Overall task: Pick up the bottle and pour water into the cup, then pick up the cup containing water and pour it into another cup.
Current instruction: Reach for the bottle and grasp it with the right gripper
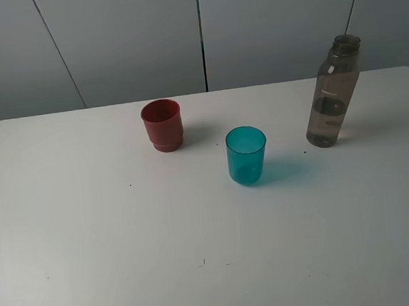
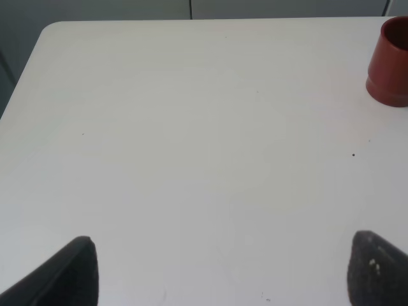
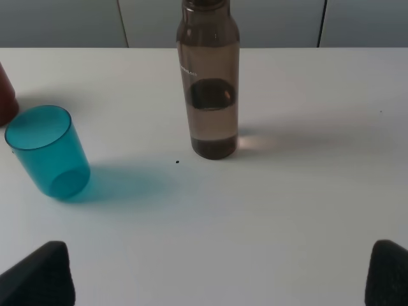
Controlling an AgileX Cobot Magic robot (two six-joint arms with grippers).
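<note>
The smoky grey-brown bottle [image 1: 332,93] stands upright at the back right of the white table, also in the right wrist view [image 3: 208,80]. The teal cup [image 1: 246,155] stands upright near the middle, also in the right wrist view [image 3: 47,152]. The red cup [image 1: 163,125] stands upright behind and left of it, also at the edge of the left wrist view [image 2: 390,62]. Neither arm shows in the high view. My left gripper [image 2: 220,274] is open and empty over bare table. My right gripper [image 3: 220,274] is open and empty, well short of the bottle.
The white table [image 1: 90,234] has rounded back corners, with a grey panelled wall [image 1: 123,38] behind it. A few small dark specks [image 1: 203,262] mark the table top.
</note>
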